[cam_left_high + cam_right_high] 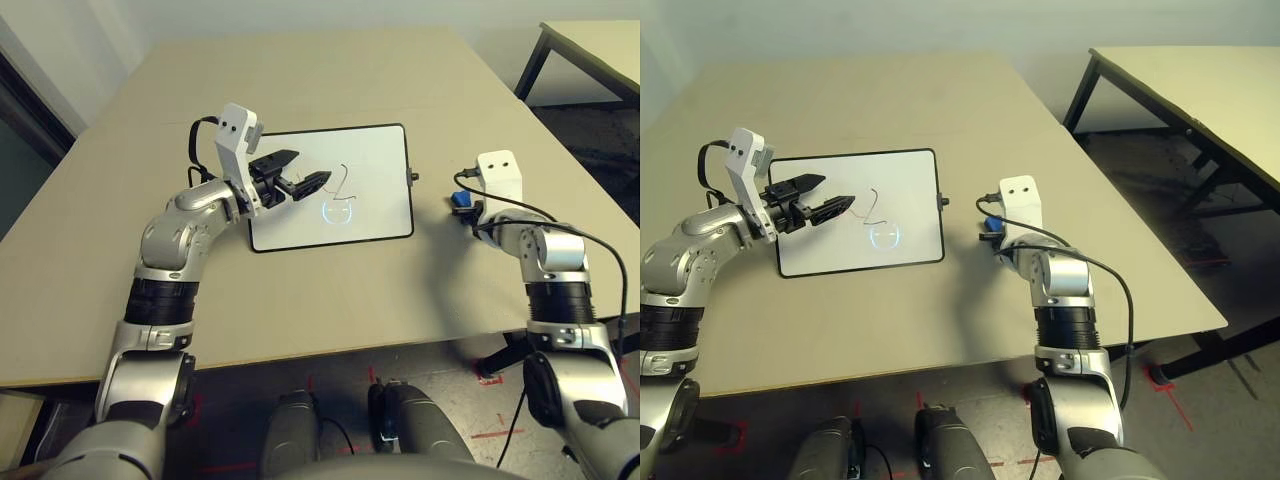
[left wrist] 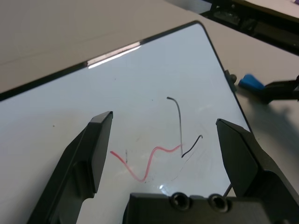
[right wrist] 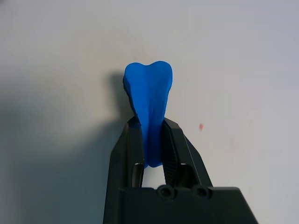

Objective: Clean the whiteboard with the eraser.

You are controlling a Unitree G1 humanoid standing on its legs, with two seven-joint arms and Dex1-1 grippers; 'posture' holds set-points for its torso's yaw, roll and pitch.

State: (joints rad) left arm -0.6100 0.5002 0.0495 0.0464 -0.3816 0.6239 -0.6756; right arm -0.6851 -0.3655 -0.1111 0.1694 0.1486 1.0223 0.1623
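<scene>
Right gripper [image 3: 152,140] is clamped on the small bright blue bone-shaped eraser [image 3: 148,100], pinching it at the waist; the blue head sticks out past the fingertips, close over the worktop [image 1: 330,290]. It sits just off the flat white whiteboard with thin black frame [image 1: 375,165], next to the small black knob [image 1: 414,177] on that edge.

Left gripper [image 2: 163,158] has its fingers spread wide, holding nothing, hovering over the board's near-left part. The thin red squiggle and dark line [image 2: 168,140] lie between and just ahead of its fingertips.

Step in hand, as I read it: carry the eraser to the marks.
- Lift clear of the frame edge and knob before crossing in.
- Lay the eraser's broad face flat on the board; edge contact will skip.
- Marks sit under the left gripper, so that arm probably has to clear out or shift to pin the board's frame. The board looks loose and may slide under wiping pressure.

Surface: plain beige worktop, matte. Room: second table [image 1: 1200,90] off to the right, dark floor with red tape marks [image 1: 1175,395].
</scene>
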